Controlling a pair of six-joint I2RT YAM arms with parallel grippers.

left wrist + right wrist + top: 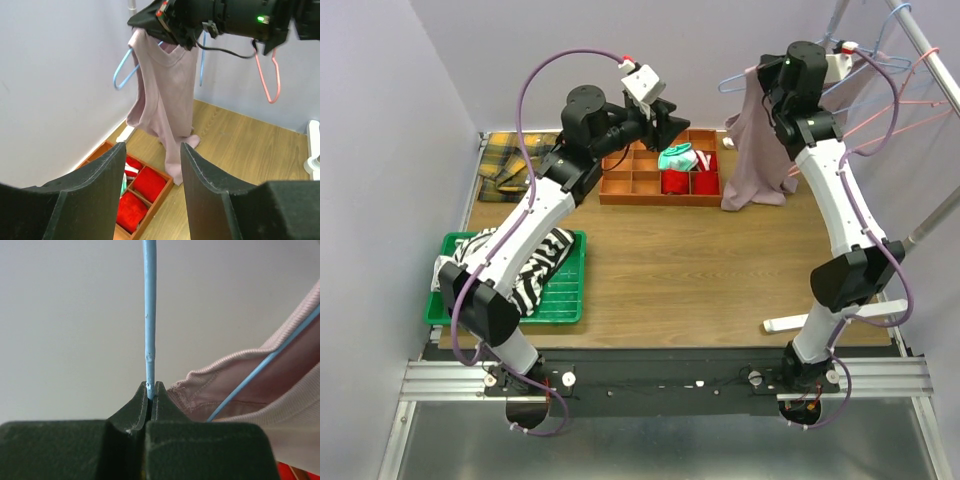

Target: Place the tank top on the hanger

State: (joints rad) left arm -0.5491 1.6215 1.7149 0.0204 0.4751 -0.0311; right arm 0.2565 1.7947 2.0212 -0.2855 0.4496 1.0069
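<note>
The mauve-pink tank top (pixel 752 150) hangs at the back right from the light-blue wire hanger (pixel 733 80), and its lower end rests on the table. My right gripper (pixel 767 82) is shut on the hanger's wire. Up close, the wire (pixel 149 315) is pinched between its fingertips (pixel 151 388), with the tank top's ribbed edge (pixel 235 385) just to the right. My left gripper (pixel 675 120) is raised over the back of the table, a short way left of the garment. It (pixel 152 150) stands open with nothing between its fingers, facing the tank top (pixel 165 85) and hanger (pixel 122 72).
A wooden divided box (pixel 642 186) with red cloths sits under the left gripper. At the front left is a green tray (pixel 565 295) holding a striped garment. A yellow plaid cloth (pixel 510 160) lies back left. A pink wire hanger (pixel 267 82) and the rack pole (pixel 925 45) are at the far right.
</note>
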